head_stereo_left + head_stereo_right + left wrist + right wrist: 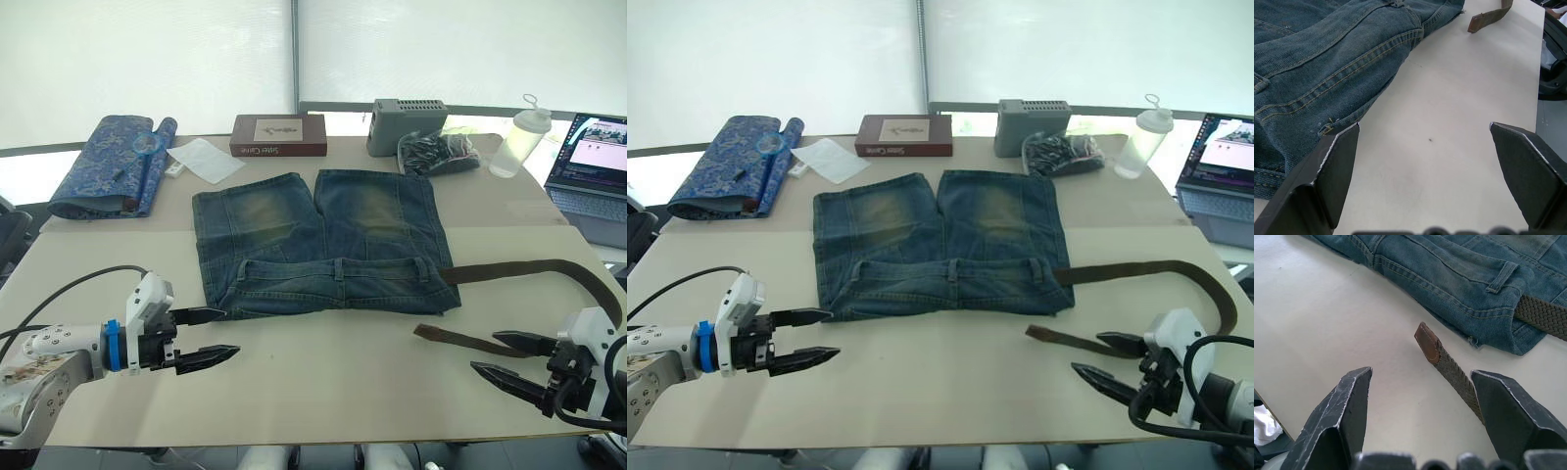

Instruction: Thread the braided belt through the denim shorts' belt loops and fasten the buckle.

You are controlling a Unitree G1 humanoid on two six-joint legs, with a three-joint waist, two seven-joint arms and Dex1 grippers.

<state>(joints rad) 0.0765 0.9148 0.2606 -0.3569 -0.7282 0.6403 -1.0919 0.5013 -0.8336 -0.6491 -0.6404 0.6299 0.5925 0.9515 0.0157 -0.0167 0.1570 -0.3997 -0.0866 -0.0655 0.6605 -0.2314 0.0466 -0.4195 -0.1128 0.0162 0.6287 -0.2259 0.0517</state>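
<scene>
The denim shorts (323, 245) lie flat mid-table, waistband toward me and legs pointing away. Belt loops (339, 269) show along the waistband. The braided belt (509, 270) comes out at the waistband's right end, runs right, curves back, and ends in a brown leather tip (1427, 343) on the bare table. The buckle is hidden. My right gripper (485, 352) is open just short of that tip, which lies ahead of its fingers. Beside the waistband's left corner (1327, 127), my left gripper (227, 333) is open and holds nothing.
Along the far edge stand a blue patterned rolled cloth (113, 162), a white sheet (204, 159), a dark red box (279, 135), a grey box (407, 125), a bag of dark items (438, 152) and a clear bottle (516, 142). A laptop (588, 162) sits far right.
</scene>
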